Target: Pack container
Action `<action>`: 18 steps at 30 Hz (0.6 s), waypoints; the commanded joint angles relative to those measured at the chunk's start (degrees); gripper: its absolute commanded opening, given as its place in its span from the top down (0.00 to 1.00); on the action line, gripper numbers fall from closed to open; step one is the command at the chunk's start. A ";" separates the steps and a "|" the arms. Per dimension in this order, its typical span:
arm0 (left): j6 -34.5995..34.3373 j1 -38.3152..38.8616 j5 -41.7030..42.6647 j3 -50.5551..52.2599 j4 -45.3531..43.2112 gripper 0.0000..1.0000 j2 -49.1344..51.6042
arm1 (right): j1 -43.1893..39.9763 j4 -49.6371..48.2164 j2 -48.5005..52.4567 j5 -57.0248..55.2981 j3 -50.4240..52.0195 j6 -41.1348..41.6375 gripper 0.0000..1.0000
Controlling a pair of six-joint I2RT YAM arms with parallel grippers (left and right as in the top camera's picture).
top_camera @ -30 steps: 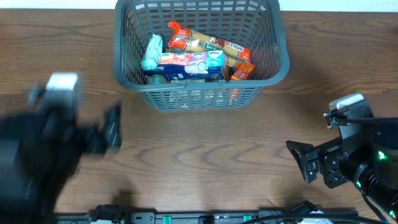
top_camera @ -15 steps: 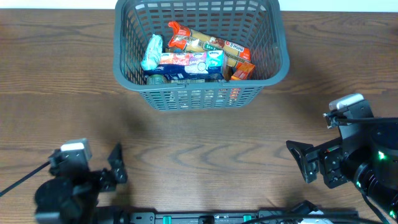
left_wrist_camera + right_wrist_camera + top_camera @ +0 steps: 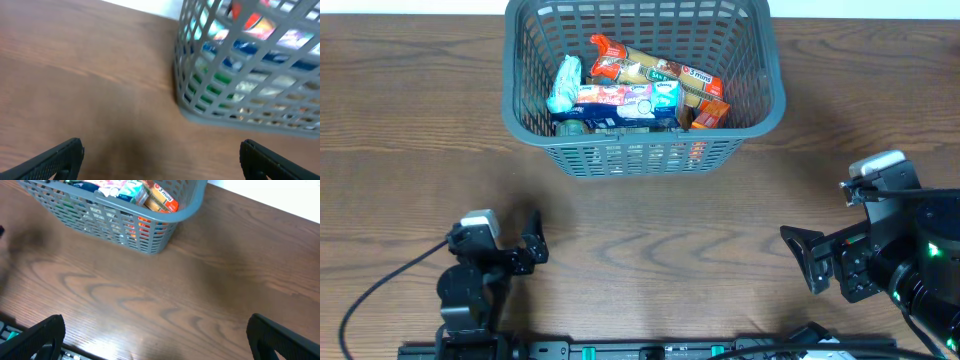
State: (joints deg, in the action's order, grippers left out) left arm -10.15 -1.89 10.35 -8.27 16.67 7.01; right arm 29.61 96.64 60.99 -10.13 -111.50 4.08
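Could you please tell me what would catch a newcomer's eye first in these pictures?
The grey container at the far side of the table, crammed with bright packets, stands out first. Nearer, the left gripper and right gripper are both open, holding nothing.

Left wrist view blurred; basket (image 3: pixel 220 116) cut by top and right edges. Overhead: basket's far rim cropped; packets (image 3: pixel 640 95) overlap, print too small to read.

Left arm (image 3: pixel 468 292) and right arm (image 3: pixel 885 262) black, white-capped; right's green light (image 3: pixel 932 251).
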 commanded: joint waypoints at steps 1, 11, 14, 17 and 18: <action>-0.72 -0.31 0.68 3.43 -0.61 0.02 -3.56 | 0.44 0.11 0.02 -0.55 0.02 -0.31 0.01; 2.99 -1.40 0.37 3.34 -0.94 0.01 -6.93 | 0.44 0.11 0.02 -0.55 0.02 -0.31 0.01; 2.99 -1.42 0.37 3.34 -0.94 0.02 -6.78 | 0.44 0.11 0.02 -0.57 0.02 -0.31 0.01; 2.99 -1.42 0.37 3.34 -0.94 0.01 -6.71 | 0.44 0.11 0.02 -0.55 0.02 -0.33 0.01; 2.99 -1.42 0.37 3.34 -0.94 0.01 -6.71 | 0.44 0.11 0.02 -0.55 0.02 -0.31 0.01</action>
State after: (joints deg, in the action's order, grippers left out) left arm -8.51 -2.96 10.37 -6.31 15.53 0.62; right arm 29.61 96.64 61.01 -10.13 -111.42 4.08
